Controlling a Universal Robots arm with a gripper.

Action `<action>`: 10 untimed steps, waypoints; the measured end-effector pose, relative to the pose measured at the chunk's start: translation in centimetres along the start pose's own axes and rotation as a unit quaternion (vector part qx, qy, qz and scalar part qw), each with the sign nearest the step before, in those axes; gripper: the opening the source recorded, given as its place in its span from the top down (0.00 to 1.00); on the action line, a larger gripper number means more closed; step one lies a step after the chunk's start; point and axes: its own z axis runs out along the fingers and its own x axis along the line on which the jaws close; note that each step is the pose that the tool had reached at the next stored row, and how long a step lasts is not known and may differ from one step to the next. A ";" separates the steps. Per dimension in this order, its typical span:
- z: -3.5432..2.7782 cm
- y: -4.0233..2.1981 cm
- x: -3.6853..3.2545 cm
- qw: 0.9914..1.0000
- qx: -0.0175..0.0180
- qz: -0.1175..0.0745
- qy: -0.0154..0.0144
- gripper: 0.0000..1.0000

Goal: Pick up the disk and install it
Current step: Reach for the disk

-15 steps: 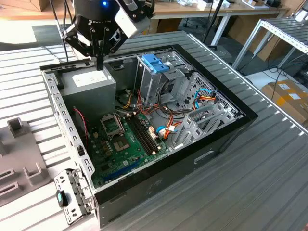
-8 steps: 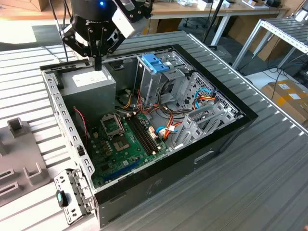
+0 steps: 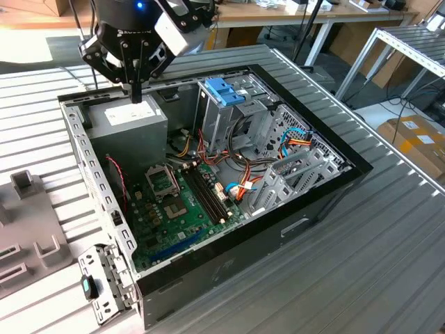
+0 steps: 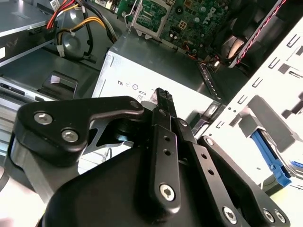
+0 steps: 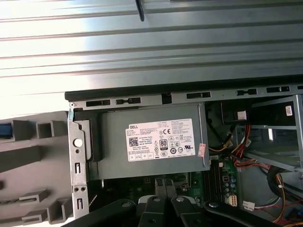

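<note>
The gripper (image 3: 136, 96) hung over the grey metal box (image 3: 132, 124) at the far corner of the open computer case (image 3: 292, 233), its two black fingers (image 4: 164, 101) pressed together with nothing between them. Whether the tips touched the box's white sticker (image 5: 160, 140) could not be told. Just beside the box, toward the exterior view's right, stood the tall metal cage (image 3: 224, 94) with its blue plastic top. Red, yellow and orange cables (image 3: 240, 184) were strewn between the cage and the green motherboard (image 3: 177, 202). A grey fixture (image 3: 28, 223) lay outside the case on the slatted table (image 3: 334, 285).

The arm was cut off at the exterior view's top edge, and the gripper's own linkage blocked much of the second wrist view. Where the disk lay could not be told. A blue sliver (image 5: 4, 130) beside the fixture, cut off at the frame edge, was too little to identify.
</note>
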 end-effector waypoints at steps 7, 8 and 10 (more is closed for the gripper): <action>-0.01 -0.03 0.33 1.000 0.000 0.000 0.000 0.89; -0.01 -0.03 0.40 1.000 0.000 0.000 0.000 0.89; -0.02 -0.04 0.52 1.000 0.000 0.000 0.000 0.89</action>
